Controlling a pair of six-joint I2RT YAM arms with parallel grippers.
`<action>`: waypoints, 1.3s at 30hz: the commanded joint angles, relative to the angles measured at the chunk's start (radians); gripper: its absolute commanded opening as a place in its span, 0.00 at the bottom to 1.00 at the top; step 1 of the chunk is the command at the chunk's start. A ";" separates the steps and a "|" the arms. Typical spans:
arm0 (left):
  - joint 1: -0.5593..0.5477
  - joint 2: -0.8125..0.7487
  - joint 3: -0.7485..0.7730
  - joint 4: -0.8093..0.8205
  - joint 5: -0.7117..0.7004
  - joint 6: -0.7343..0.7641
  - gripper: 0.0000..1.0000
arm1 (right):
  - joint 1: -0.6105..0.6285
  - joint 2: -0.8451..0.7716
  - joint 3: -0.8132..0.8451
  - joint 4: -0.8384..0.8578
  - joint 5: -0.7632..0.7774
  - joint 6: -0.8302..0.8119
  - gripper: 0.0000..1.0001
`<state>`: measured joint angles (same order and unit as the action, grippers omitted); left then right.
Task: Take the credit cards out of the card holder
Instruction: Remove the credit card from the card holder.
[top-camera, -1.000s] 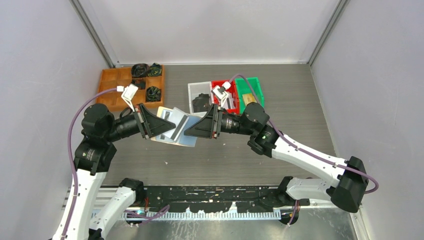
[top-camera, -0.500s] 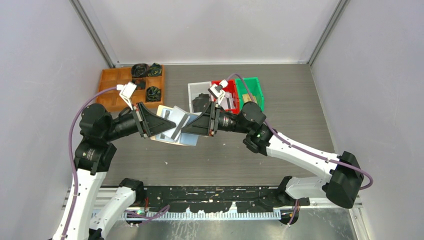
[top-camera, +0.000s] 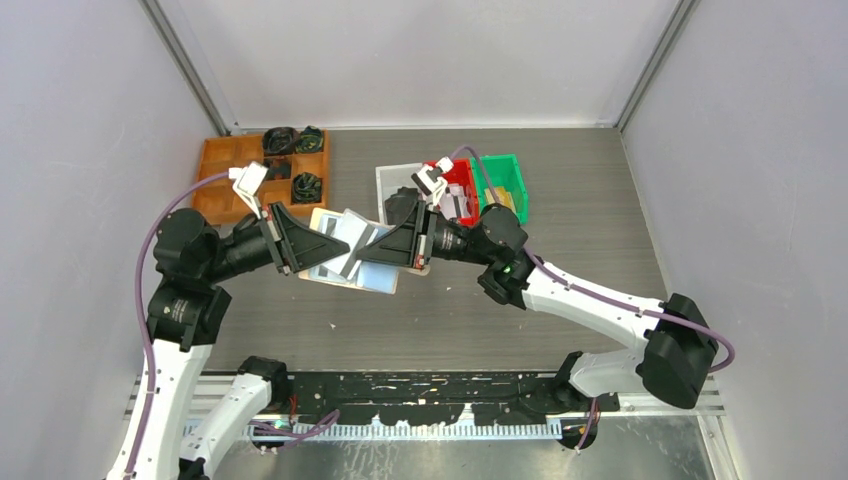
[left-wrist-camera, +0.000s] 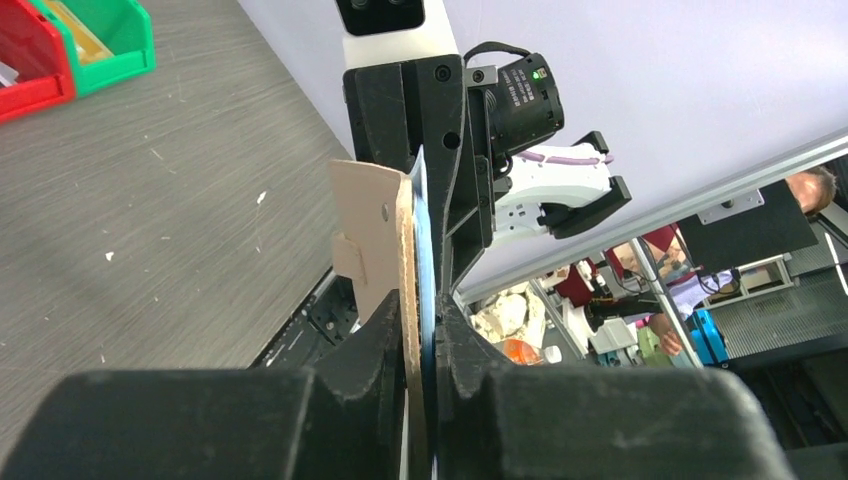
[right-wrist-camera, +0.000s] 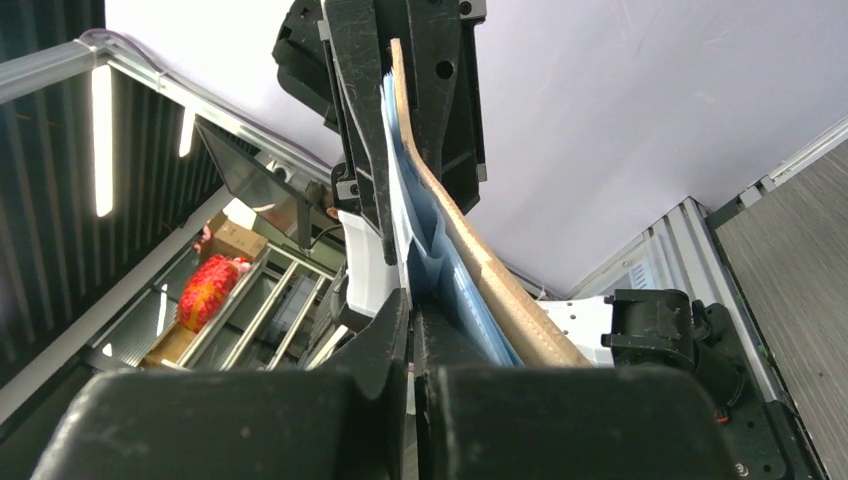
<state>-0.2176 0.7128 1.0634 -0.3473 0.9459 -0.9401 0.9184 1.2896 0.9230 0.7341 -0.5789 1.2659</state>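
Currently: card holder (top-camera: 350, 252) aloft over table (top-camera: 580, 230) between 2 arms; left gripper (left-wrist-camera: 420, 345) pinched on tan cover edge; right gripper (right-wrist-camera: 410, 300) pinched on blue inner layers. Risks: slipped grip, holder dropped; whole pocket dragged instead of credit cards.

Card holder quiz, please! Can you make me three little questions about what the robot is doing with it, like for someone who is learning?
1. True or false: only one end effector is holding the card holder.
2. Which bin sits right beside the red bin? A) green B) blue C) yellow
3. Fill in: the card holder is tan outside and its inner pockets are pale ____.

Key: 1 false, the left end effector and the right end effector both pinch it. 2 A, the green bin. 3 blue.
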 joint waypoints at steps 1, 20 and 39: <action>-0.011 -0.010 0.029 0.042 0.070 -0.021 0.16 | 0.016 -0.027 -0.010 0.120 0.039 0.005 0.05; -0.008 0.007 0.042 0.063 0.095 -0.028 0.03 | 0.029 -0.153 -0.099 0.048 0.013 -0.056 0.01; -0.008 0.016 0.075 0.041 0.093 0.028 0.00 | 0.006 -0.265 -0.120 -0.168 -0.016 -0.160 0.01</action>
<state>-0.2306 0.7330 1.0794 -0.3466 1.0397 -0.9577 0.9455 1.1053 0.8028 0.6464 -0.5594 1.1744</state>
